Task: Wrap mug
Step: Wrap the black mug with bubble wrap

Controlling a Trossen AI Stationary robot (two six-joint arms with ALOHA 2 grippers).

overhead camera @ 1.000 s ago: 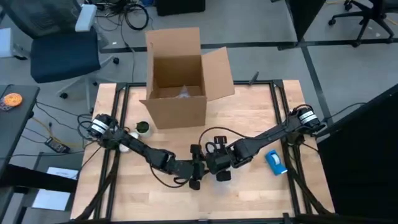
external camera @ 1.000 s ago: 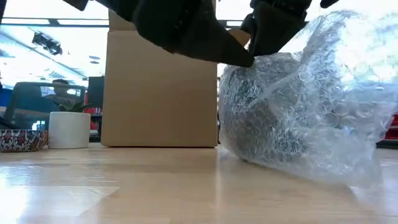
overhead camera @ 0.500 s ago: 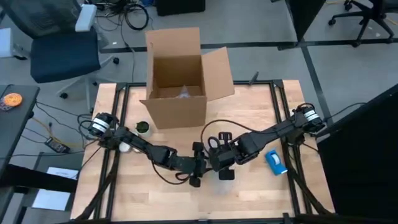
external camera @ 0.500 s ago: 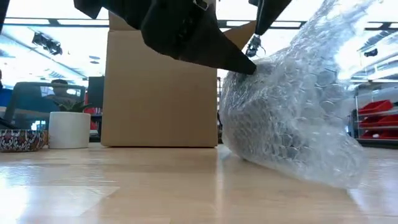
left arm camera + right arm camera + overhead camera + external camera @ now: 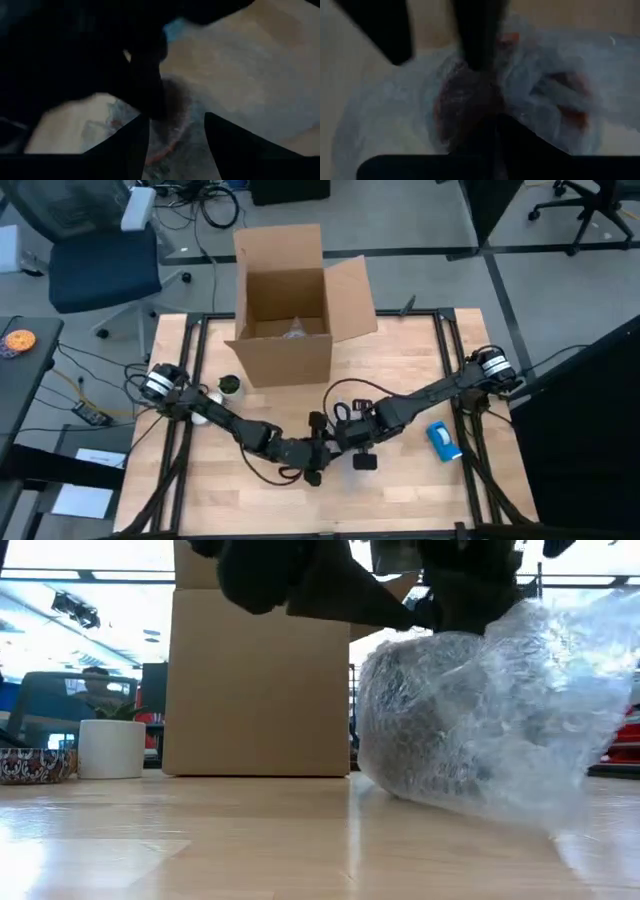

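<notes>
You see the mug (image 5: pixel 425 730) only as a dark round shape inside the bubble wrap (image 5: pixel 500 730), which lies on the table (image 5: pixel 400 360) in front of the cardboard box (image 5: pixel 285 310), a little to the right of it. In the right wrist view a reddish colour shows through the plastic, but you cannot make out the handle. No writing can be read on anything.

Left of the box stand a small white pot (image 5: pixel 111 748) and a patterned bowl (image 5: pixel 35 764), which the picture's edge cuts off. The left arm reaches from the table's left edge toward the middle, in front of the box; the left gripper (image 5: pixel 316 450) is at the wrapped bundle with its fingers apart. Just to its right, the right gripper (image 5: pixel 352 435) comes from the right edge and meets it over the bundle; whether its fingers are apart or together you cannot tell. Farther right, near the right arm, lies a blue object (image 5: pixel 443 440).
</notes>
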